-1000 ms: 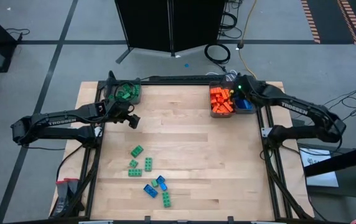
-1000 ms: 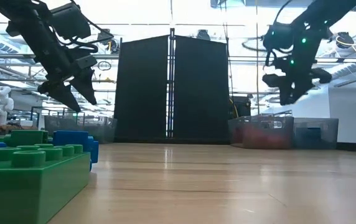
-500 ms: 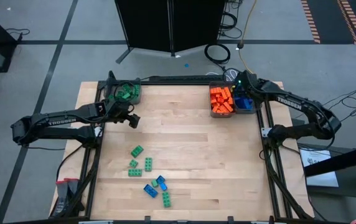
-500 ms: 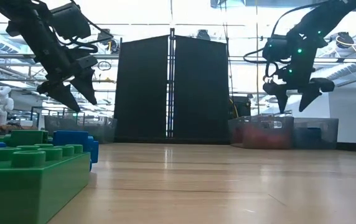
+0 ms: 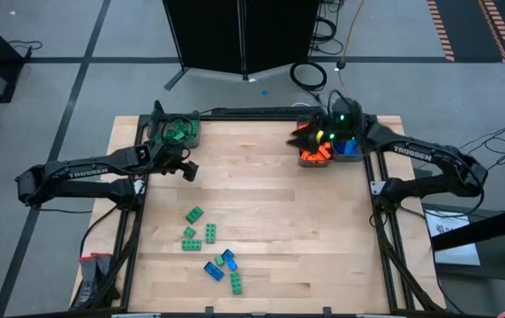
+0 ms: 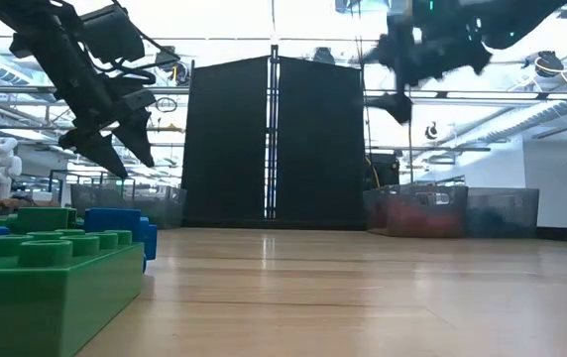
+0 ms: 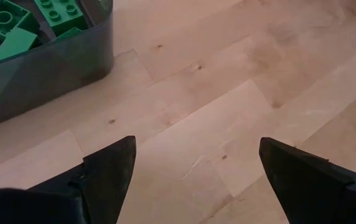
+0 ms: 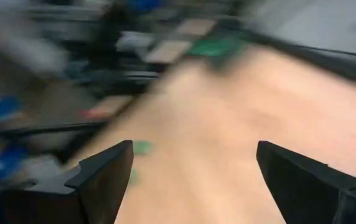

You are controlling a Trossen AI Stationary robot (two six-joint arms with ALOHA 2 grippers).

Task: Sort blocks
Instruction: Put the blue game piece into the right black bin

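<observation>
Several loose green and blue blocks (image 5: pixel 208 249) lie on the wooden table near its front left; the low view shows them close up (image 6: pixel 51 263). My left gripper (image 5: pixel 187 170) (image 6: pixel 115 149) (image 7: pixel 193 168) hangs open above bare wood beside the bin of green blocks (image 5: pixel 178 131) (image 7: pixel 35 56), with nothing between its fingers. My right gripper (image 5: pixel 304 137) (image 6: pixel 400 84) (image 8: pixel 193 168) is open and empty, raised over the bin of orange blocks (image 5: pixel 315 152) and pointing almost level toward the table's left. The bin of blue blocks (image 5: pixel 348 148) stands right of the orange bin.
The three grey bins stand along the table's far edge. The middle and right of the table are bare wood (image 5: pixel 305 230). A black cabinet (image 5: pixel 239 35) stands on the floor beyond the far edge, and metal frame rails run along the table's sides.
My right gripper has opened above the blue bin, risen, tipped up from pointing down to nearly level, and swung toward the table's left, so that it is now over the orange bin. The loose blocks have stayed where they were.
</observation>
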